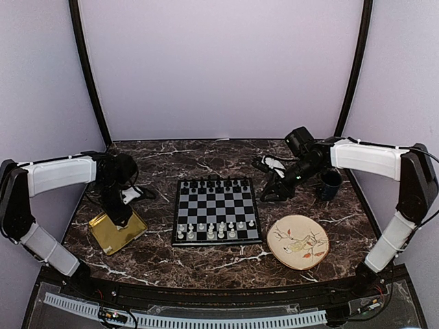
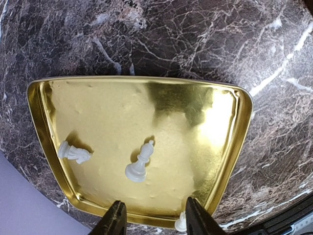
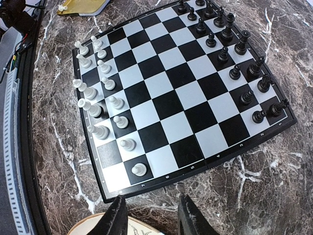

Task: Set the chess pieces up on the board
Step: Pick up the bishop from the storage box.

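Hovering above the gold tray, the left gripper hangs parted and empty; a white bishop sits just ahead, toward the tray's middle

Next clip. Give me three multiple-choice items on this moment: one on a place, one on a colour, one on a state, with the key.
1. Where is the plate?
A. just right of the board, by its near corner
B. on the board
C. behind the board

2. What colour is the tray?
A. silver
B. gold
C. red

3. In the left wrist view, how is the white piece by the tray's left wall?
A. upright
B. lying on its side
C. leaning on another piece

Key:
1 A: the top view shows the plate beside the board's right near corner.
2 B: its floor and rim shine gold in the left wrist view.
3 B: it lies flat on the tray floor, apart from the other pieces.
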You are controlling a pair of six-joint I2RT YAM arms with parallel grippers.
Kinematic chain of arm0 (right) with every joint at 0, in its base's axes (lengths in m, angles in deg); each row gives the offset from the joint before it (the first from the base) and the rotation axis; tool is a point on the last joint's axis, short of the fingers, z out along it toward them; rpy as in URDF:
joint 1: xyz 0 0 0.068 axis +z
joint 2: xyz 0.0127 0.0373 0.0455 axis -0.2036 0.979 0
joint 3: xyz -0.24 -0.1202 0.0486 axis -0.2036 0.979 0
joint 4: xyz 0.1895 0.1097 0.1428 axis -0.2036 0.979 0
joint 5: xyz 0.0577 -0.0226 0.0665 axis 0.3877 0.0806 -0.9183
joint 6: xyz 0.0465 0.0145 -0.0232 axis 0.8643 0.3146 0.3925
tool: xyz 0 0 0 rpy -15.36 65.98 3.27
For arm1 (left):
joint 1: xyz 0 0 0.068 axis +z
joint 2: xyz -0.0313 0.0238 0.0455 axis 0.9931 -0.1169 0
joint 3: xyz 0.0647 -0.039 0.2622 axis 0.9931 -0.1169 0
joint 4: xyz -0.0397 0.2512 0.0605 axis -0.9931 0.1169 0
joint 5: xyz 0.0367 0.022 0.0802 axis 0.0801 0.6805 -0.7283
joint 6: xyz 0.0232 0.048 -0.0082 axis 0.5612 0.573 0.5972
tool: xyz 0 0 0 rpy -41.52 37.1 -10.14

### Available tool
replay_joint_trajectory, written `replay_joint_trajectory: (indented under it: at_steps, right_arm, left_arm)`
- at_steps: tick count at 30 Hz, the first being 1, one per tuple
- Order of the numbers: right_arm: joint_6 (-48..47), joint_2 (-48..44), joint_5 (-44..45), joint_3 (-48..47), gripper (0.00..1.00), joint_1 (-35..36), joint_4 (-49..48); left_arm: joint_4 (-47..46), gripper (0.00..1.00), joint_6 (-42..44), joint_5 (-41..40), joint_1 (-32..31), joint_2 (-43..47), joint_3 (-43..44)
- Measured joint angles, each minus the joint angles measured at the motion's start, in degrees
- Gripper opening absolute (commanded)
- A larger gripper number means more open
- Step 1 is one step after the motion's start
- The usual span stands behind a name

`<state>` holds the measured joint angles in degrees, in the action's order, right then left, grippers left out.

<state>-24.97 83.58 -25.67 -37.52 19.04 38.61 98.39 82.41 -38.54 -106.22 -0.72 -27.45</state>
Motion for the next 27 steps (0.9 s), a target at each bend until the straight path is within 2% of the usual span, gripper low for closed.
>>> replay_joint_trajectory:
  at_steps: [11, 27]
  right_arm:
    - [0.0, 0.09, 0.0, 0.0, 0.36, 0.02, 0.04]
    - [-0.04, 0.9, 0.0, 0.0, 0.36, 0.0, 0.24]
  left_arm:
    - [-4.52, 0.42, 0.07, -3.04, -0.02, -4.46, -1.77]
    - [-4.85, 0.35, -0.15, -6.29, -0.02, -8.55, -2.08]
